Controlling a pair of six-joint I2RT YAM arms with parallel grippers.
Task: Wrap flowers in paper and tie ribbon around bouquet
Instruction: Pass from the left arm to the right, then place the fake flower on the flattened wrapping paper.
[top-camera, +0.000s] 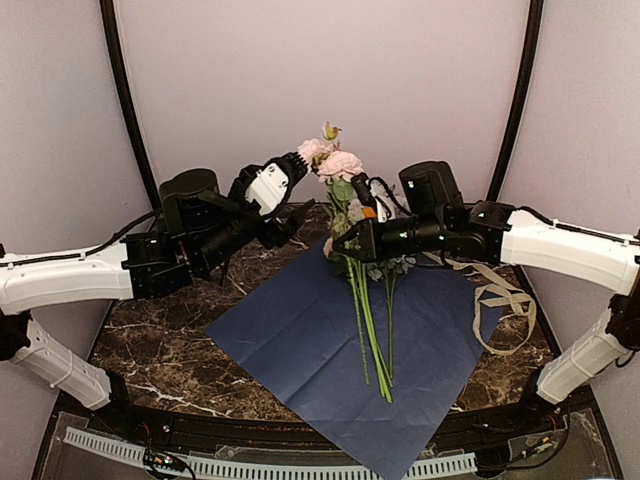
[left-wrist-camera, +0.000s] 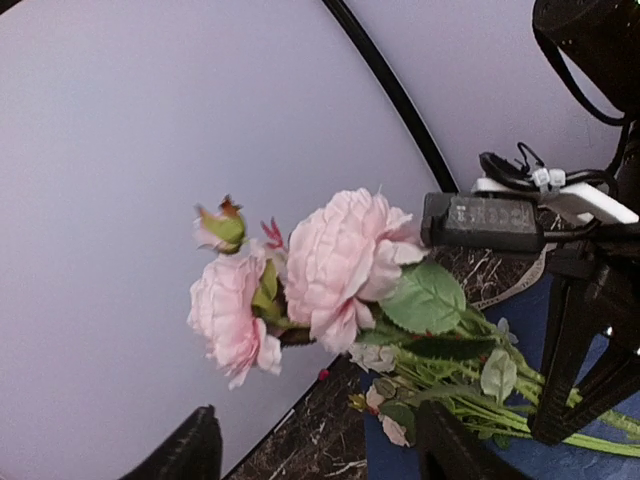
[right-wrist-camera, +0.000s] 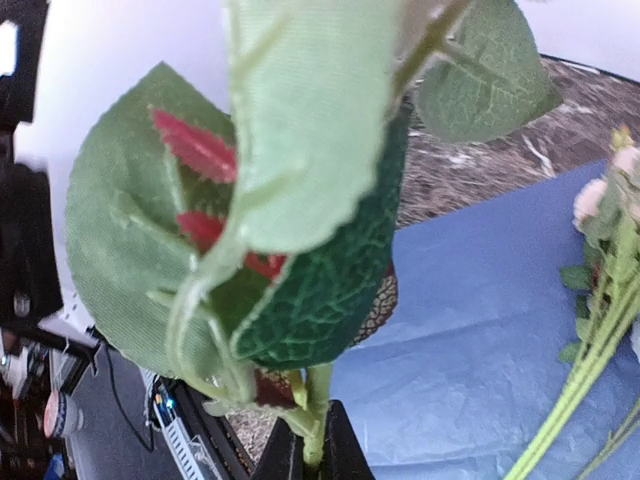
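The paper lies flat on the table, its navy face up; in the right wrist view the paper looks lighter blue. Several flowers lie on it, stems toward the near edge. My right gripper is shut on the green stem of a pink rose sprig and holds it upright; big leaves fill that wrist view. My left gripper stands open beside the pink blooms, its fingers apart and touching nothing. The cream ribbon lies loose at the right.
The dark marble table is ringed by a black curved frame and pale walls. My right arm's black wrist hangs just right of the roses. A white perforated strip runs along the near edge.
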